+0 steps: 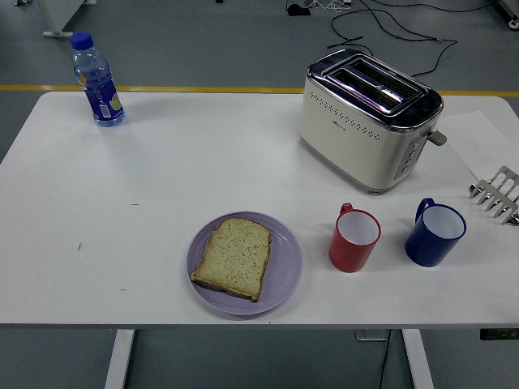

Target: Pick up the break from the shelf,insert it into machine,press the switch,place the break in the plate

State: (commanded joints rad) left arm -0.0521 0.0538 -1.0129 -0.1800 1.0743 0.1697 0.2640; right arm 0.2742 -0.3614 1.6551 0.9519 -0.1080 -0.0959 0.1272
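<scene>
Head view of the white table [162, 162]. A slice of bread [233, 257] is lying flat on a lilac plate [284, 267] near the table's near edge, slightly left of centre. A cream and chrome toaster [365, 121] is standing at the far right, its two top slots showing nothing inside and its lever facing right. A red mug [354, 238] and a blue mug [435, 233] are sitting side by side, apart, near the toaster's front. A metal rack [496, 194] is projecting in at the right edge. A blue-capped water bottle [96, 79] is standing upright at the far left corner. Neither robot hand is appearing, so finger state cannot be told.
</scene>
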